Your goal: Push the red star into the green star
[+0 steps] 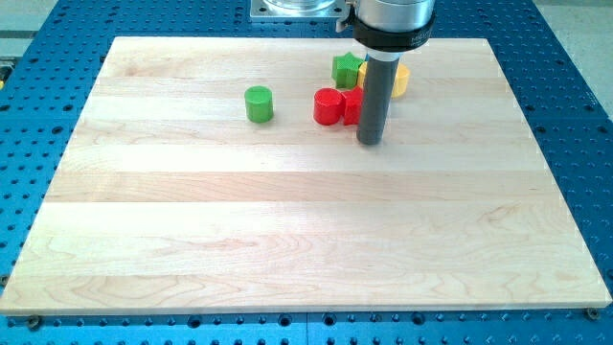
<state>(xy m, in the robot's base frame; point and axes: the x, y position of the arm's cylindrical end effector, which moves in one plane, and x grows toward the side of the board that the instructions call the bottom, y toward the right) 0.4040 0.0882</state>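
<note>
The red star (351, 105) lies near the view's top, right of centre, partly hidden behind my rod. The green star (347, 68) sits just above it, a small gap apart. A red cylinder (328, 105) touches the red star's left side. My tip (371, 141) rests on the board just below and right of the red star, close to it. A yellow block (399, 80) shows to the right of the rod, its shape mostly hidden.
A green cylinder (258, 103) stands alone to the left of the red cylinder. The wooden board (306, 240) lies on a blue perforated table (575, 115). The arm's base plate (297, 8) is at the view's top edge.
</note>
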